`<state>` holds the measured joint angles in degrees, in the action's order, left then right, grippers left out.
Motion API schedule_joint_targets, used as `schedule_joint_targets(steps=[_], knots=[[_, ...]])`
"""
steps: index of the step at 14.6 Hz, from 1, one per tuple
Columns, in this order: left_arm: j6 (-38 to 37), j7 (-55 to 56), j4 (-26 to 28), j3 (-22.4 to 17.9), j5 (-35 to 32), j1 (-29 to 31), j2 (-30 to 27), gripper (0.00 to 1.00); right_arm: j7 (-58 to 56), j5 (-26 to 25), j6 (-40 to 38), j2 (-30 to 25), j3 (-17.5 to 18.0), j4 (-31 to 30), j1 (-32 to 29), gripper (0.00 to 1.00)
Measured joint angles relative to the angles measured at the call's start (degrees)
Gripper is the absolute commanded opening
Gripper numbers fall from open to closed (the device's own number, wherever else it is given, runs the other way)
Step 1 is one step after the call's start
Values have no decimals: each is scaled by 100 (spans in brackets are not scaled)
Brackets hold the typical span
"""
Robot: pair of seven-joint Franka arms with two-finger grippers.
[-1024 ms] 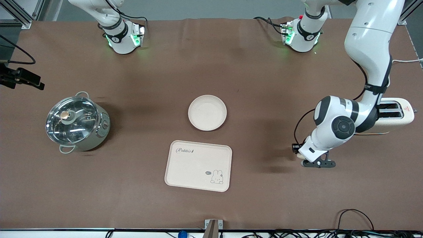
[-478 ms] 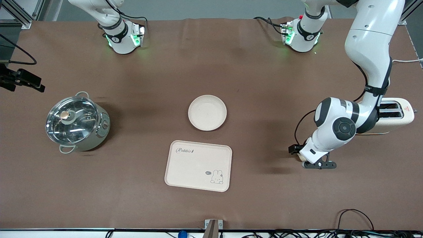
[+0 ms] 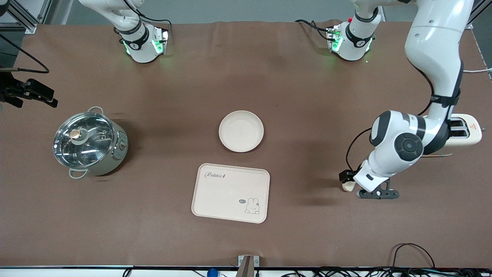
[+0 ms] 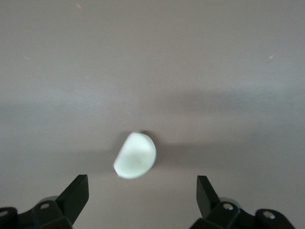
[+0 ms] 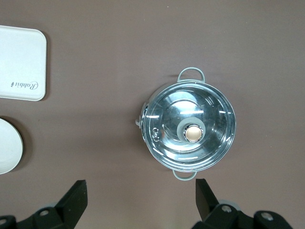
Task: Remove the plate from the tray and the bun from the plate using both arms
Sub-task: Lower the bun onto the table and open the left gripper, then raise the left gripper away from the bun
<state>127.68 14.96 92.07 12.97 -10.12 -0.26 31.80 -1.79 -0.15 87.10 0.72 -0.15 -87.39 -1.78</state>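
Left wrist view shows the left gripper (image 4: pixel 142 198) spread wide with nothing between its fingers, and the bun (image 4: pixel 135 155) lying free on the brown tabletop just ahead of the fingertips, roughly centred on the gap between them. Its rounded side faces right in that view; it has no clear long axis. From the front, that gripper (image 3: pixel 374 191) sits low over the table toward the left arm's end, with the bun (image 3: pixel 348 186) peeping out beside it, well apart from the plate (image 3: pixel 241 131) and tray (image 3: pixel 230 192). The left arm is plainly the nearer one to the bun.

The right gripper (image 5: pixel 141 198) is also fully open and empty, held high over a lidded steel pot (image 5: pixel 189 126); that arm appears to wait.

One bun, one plate, one tray, one pot, one toaster (image 3: pixel 466 132). The plate rests on the table beside the tray, farther from the front camera, both bare.
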Motion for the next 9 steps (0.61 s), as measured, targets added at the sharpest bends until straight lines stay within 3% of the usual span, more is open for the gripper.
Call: schedule_joint_targets(steps=[6, 9], knots=[[-2442, -150, -656, 1, 245, -20, -1526, 100, -3, -129, 42, -8, 4, 26, 117, 100], [-2994, -755, -717, -740, 776, -321, -2256, 100, -3, -131, 51, -11, -1, 122, 131, 100]])
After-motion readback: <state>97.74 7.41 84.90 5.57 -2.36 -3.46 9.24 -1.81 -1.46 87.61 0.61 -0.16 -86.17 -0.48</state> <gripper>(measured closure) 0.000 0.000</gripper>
